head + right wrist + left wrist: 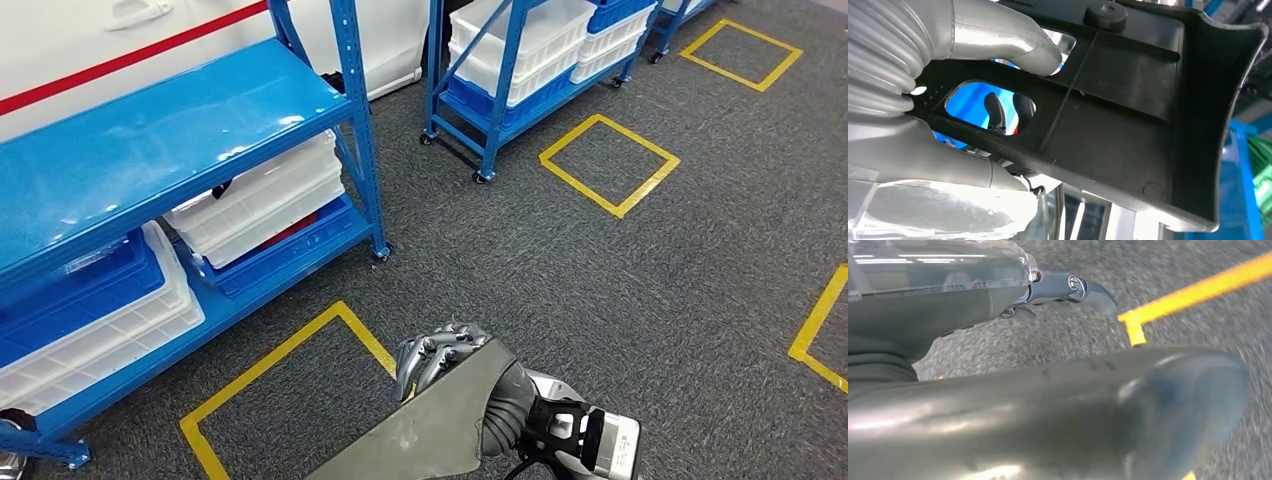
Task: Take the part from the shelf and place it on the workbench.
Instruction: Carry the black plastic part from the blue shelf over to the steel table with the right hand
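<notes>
From the head view the right hand (440, 355) grips the dark grey part (425, 425) over the carpet beside the blue shelf (170, 130), while the right wrist view reveals its ribbed underside and cutouts; the left hand is open.

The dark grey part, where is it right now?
In the head view, the dark grey part is low and central, gripped by the right hand above the yellow floor square.
</notes>
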Controlling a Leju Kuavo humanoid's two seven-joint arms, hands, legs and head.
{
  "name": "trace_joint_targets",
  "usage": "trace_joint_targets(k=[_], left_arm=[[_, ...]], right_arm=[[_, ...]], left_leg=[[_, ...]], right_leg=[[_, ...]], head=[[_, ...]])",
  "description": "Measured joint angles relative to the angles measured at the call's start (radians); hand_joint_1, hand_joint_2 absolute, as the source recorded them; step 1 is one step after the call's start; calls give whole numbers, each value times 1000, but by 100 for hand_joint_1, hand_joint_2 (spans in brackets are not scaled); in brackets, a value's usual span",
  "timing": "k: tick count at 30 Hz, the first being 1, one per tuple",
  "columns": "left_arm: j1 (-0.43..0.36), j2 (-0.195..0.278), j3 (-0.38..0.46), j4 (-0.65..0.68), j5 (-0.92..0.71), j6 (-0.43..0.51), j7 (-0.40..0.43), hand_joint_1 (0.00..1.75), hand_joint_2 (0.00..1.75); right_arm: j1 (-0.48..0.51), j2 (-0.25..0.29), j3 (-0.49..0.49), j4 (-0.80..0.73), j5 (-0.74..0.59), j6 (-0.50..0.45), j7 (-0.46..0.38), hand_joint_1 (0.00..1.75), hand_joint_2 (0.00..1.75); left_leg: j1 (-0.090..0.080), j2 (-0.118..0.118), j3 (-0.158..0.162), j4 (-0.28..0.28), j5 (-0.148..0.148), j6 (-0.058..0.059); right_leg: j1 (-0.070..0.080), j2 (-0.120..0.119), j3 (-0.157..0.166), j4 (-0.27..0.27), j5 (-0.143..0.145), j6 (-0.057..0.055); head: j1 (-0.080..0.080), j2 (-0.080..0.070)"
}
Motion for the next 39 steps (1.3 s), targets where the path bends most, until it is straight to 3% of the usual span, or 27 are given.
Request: trace_joint_targets(k=[2,4,5,7,9,10,11,12,14,16,18,20,22,24,26,27,28,29,31,32,33,35,37,39], left_arm=[[-1,2,0,0,-9,-11,-14,0,0],[-2,5,0,0,-16,-23,-24,0,0],[-4,7,0,0,-19,-28,-27,0,0],[-6,8,-1,0,-25,-33,-28,0,0],[-5,8,-1,0,-30,-30,-22,0,0],[-5,8,-1,0,-33,-25,-17,0,0],[-5,7,-1,0,-34,-19,-12,0,0],[-6,5,-1,1,-35,-13,-6,0,0],[-9,2,-2,1,-36,-3,4,0,0],[-12,0,-2,2,-38,2,12,0,0],[-14,-1,-2,2,-41,0,19,0,0],[-16,-1,-3,2,-44,-9,21,0,0],[-19,-3,-3,2,-46,-18,18,0,0],[-18,-4,-4,3,-46,-21,16,0,0],[-16,-5,-4,3,-46,-21,15,0,0],[-15,-5,-4,3,-46,-22,13,0,0],[-16,-6,-4,3,-46,-25,11,0,0],[-17,-7,-4,3,-47,-29,8,0,0],[-18,-10,-4,4,-49,-37,6,0,0],[-18,-12,-4,4,-50,-39,6,0,0],[-18,-14,-4,5,-50,-40,7,0,0],[-19,-20,-4,6,-49,-40,7,0,0],[-21,-26,-4,6,-45,-40,6,0,0],[-20,-32,-4,8,-44,-40,5,0,0]], right_arm=[[1,3,-4,-24,-3,-9,-1,127,175],[6,3,-21,-58,-10,-19,-2,127,175],[8,3,-34,-77,-13,-23,-2,127,175],[5,2,-67,-112,-20,-27,-3,127,175],[-2,0,-100,-131,-24,-29,-4,127,175],[-4,-1,-115,-135,-23,-30,-5,127,175],[-5,-3,-128,-138,-19,-32,-5,127,175],[-6,-5,-139,-140,-14,-35,-5,127,175],[-9,-9,-152,-146,-2,-45,-5,127,175],[-14,-11,-159,-153,7,-63,-5,127,175],[-15,-15,-169,-165,11,-81,-5,127,175],[-13,-24,-183,-178,11,-93,-7,127,175],[-11,-35,-195,-189,11,-100,-9,127,175],[-11,-42,-202,-196,11,-103,-10,127,175],[-8,-46,-205,-198,12,-105,-10,127,175],[-7,-48,-206,-198,14,-105,-10,127,175],[-6,-49,-207,-200,19,-106,-7,127,175],[-6,-50,-207,-204,24,-107,-2,127,175],[-7,-51,-206,-216,35,-107,10,127,175],[-7,-51,-206,-222,39,-107,14,127,175],[-7,-51,-205,-226,41,-107,17,127,175],[-6,-54,-204,-231,44,-106,21,127,175],[-7,-56,-204,-233,45,-105,21,127,175],[-7,-57,-203,-234,45,-104,21,127,175]], left_leg=[[-5,16,0,4,-4,-8],[-7,34,2,4,-7,-17],[-5,32,1,8,-12,-23],[0,-10,-18,60,-51,-33],[6,-55,-71,185,-117,-41],[8,-62,-99,249,-142,-43],[10,-64,-117,289,-150,-45],[12,-65,-119,294,-138,-46],[18,-79,-74,194,-70,-46],[23,-117,-15,67,-21,-43],[20,-135,6,17,-16,-35],[19,-116,6,8,-11,-21],[19,-95,8,-3,-2,-5],[16,-72,7,-9,3,5],[12,-46,5,-8,2,7],[11,-33,4,-8,2,7],[10,-21,4,-7,1,7],[10,-11,4,-6,0,5],[6,8,6,-2,-6,-2],[3,15,6,0,-8,-7],[0,24,7,2,-11,-12],[-1,44,10,1,-14,-22],[4,24,6,22,-35,-33],[10,-31,-34,118,-93,-41]], right_leg=[[8,-26,34,-71,12,-12],[9,-8,31,-78,15,-22],[7,2,31,-81,18,-26],[2,22,31,-88,25,-37],[0,44,30,-89,29,-42],[0,56,29,-88,30,-43],[0,69,28,-87,30,-43],[-1,82,28,-86,31,-42],[-1,107,30,-83,32,-40],[-1,130,27,-79,33,-32],[-3,151,17,-77,38,-17],[-8,162,9,-77,43,-3],[-6,123,-8,-45,19,4],[-3,70,-57,60,-43,7],[-6,56,-113,181,-92,11],[-7,54,-121,203,-92,12],[-9,51,-109,185,-74,12],[-9,42,-79,130,-43,11],[-5,-1,-3,-10,6,5],[-1,-17,19,-54,16,1],[3,-25,27,-76,17,-4],[6,-4,25,-81,19,-14],[2,18,26,-87,25,-25],[-2,38,28,-91,29,-33]], head=[[-1,0],[-1,0],[-1,0],[-1,0],[-2,0],[-2,0],[-2,0],[-2,0],[-2,0],[-1,0],[-1,0],[-1,0],[2,0],[6,0],[7,0],[7,0],[8,0],[7,0],[7,0],[6,0],[6,0],[5,0],[5,0],[4,0]])
